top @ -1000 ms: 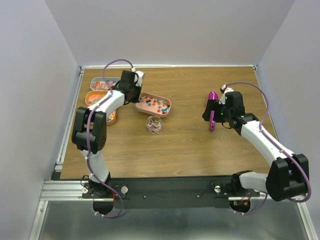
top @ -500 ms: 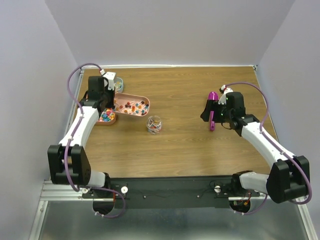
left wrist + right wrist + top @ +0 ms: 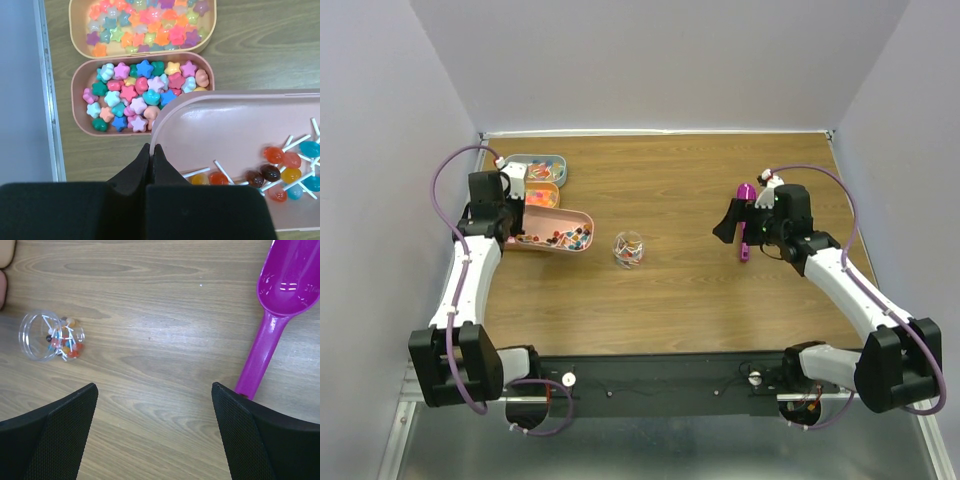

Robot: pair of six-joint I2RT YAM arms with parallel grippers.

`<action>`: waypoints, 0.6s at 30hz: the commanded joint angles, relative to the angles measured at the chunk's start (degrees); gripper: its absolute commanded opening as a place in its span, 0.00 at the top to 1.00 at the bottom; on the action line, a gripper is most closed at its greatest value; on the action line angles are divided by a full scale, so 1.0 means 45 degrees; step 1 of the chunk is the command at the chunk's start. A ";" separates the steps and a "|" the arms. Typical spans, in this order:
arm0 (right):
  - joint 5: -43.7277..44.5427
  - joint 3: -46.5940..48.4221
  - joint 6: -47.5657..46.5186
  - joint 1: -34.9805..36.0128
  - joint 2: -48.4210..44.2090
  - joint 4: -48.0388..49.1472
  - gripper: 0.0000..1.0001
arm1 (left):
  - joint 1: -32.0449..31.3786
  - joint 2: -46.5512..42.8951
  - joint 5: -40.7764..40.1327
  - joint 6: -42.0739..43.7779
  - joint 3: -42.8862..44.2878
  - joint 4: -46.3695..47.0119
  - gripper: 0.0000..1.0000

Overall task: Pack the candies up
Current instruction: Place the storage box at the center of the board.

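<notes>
My left gripper (image 3: 151,149) is shut on the near-left rim of a pink oval tray (image 3: 235,125), also in the top view (image 3: 552,220). It holds small lollipop candies (image 3: 280,170). Two more trays lie beyond it: a pink one of star-shaped candies (image 3: 140,90) and an orange one of paler stars (image 3: 145,25). A small clear jar (image 3: 628,249) with a few lollipops stands upright mid-table; it also shows in the right wrist view (image 3: 47,335). My right gripper (image 3: 154,390) is open and empty over bare wood, just left of the magenta scoop (image 3: 280,305).
In the top view the left gripper (image 3: 505,222) is near the table's left metal rail (image 3: 460,240), with the orange tray (image 3: 542,194) and a blue-grey tray (image 3: 535,165) behind it. The scoop (image 3: 745,235) lies beside the right gripper (image 3: 732,226).
My left arm has swung left, carrying the pink lollipop tray from beside the jar to the left edge by the other trays. The right gripper has barely moved.
</notes>
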 commanded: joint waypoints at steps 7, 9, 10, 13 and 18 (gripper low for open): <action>-0.0347 -0.0124 0.0179 0.0223 -0.0439 0.0422 0.00 | 0.0136 0.1548 0.0908 0.1220 0.1151 -0.1513 1.00; -0.0289 -0.0124 0.0179 0.0281 -0.0478 0.0402 0.00 | 0.0117 0.1743 0.1025 0.1297 0.1152 -0.1533 1.00; -0.0289 -0.0144 0.0159 0.0281 -0.0478 0.0441 0.00 | 0.0117 0.1821 0.1065 0.1317 0.1171 -0.1552 1.00; -0.0230 -0.0163 0.0159 0.0262 -0.0420 0.0461 0.00 | 0.0058 0.2134 0.1456 0.1434 0.1191 -0.1650 1.00; -0.0152 -0.0163 0.0159 0.0262 -0.0380 0.0500 0.00 | -0.0488 0.2603 0.1300 0.1318 0.1093 -0.1494 1.00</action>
